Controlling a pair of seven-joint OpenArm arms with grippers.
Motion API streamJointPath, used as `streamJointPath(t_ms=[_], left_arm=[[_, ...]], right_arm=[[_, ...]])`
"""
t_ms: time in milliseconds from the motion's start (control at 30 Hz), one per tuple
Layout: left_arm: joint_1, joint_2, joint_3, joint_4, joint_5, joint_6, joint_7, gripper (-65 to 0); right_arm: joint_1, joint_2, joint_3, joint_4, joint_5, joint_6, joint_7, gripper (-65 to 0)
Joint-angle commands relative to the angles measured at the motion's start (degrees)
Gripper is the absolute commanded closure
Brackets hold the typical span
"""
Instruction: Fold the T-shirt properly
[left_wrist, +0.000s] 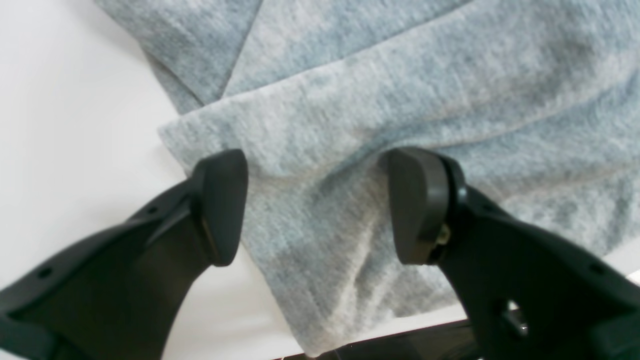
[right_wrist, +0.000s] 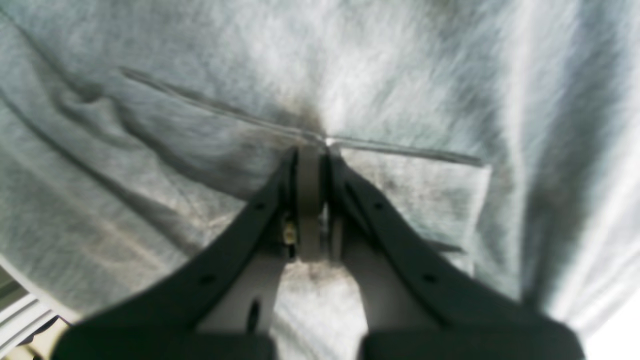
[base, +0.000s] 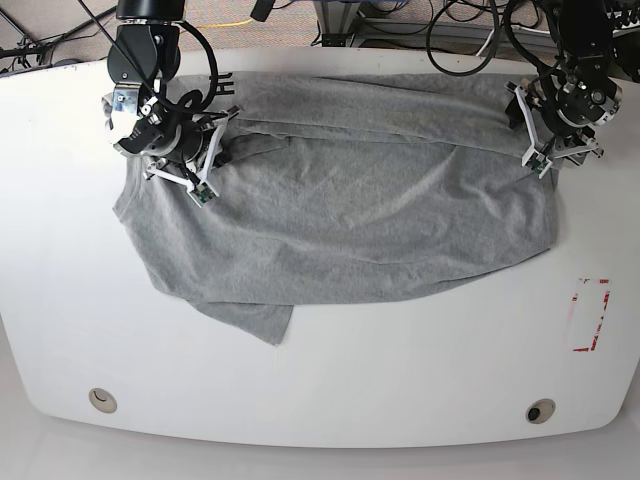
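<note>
The heather-grey T-shirt (base: 350, 220) lies spread and wrinkled across the white table (base: 330, 370), with one corner trailing toward the front left. In the base view my right gripper (base: 200, 180) sits at the shirt's far left edge. In the right wrist view that right gripper (right_wrist: 310, 150) is shut, its tips pinching a hem line of the T-shirt (right_wrist: 150, 150). My left gripper (base: 542, 157) is at the shirt's far right edge. In the left wrist view the left gripper (left_wrist: 315, 165) is open, its fingers astride a raised fold of the T-shirt (left_wrist: 400, 90). Some dark lettering shows.
A red-outlined rectangle (base: 590, 315) is marked on the table at the right. Two round holes (base: 100, 400) (base: 540, 411) sit near the front edge. Cables (base: 450, 30) lie beyond the far edge. The table's dark edge (left_wrist: 400, 345) runs close under the left gripper.
</note>
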Motion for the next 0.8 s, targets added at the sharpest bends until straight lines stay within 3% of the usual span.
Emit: streamJointPath(t_ms=[0, 367, 767], left_arm=[[0.0, -0.7, -0.3, 0.8, -0.2, 0.0, -0.6, -40.7], [0.2, -0.7, -0.3, 0.8, -0.2, 0.0, -0.6, -40.7], [0.2, -0.7, -0.2, 0.8, -0.1, 0.0, -0.6, -40.7]], right_arm=[[-0.2, 0.5, 0.4, 4.5, 0.5, 0.1, 0.2, 0.0], [-0.9, 0.5, 0.5, 10.6, 0.5, 0.1, -1.4, 0.0], [6.3, 0.4, 0.3, 8.6, 0.5, 0.1, -1.3, 0.0]])
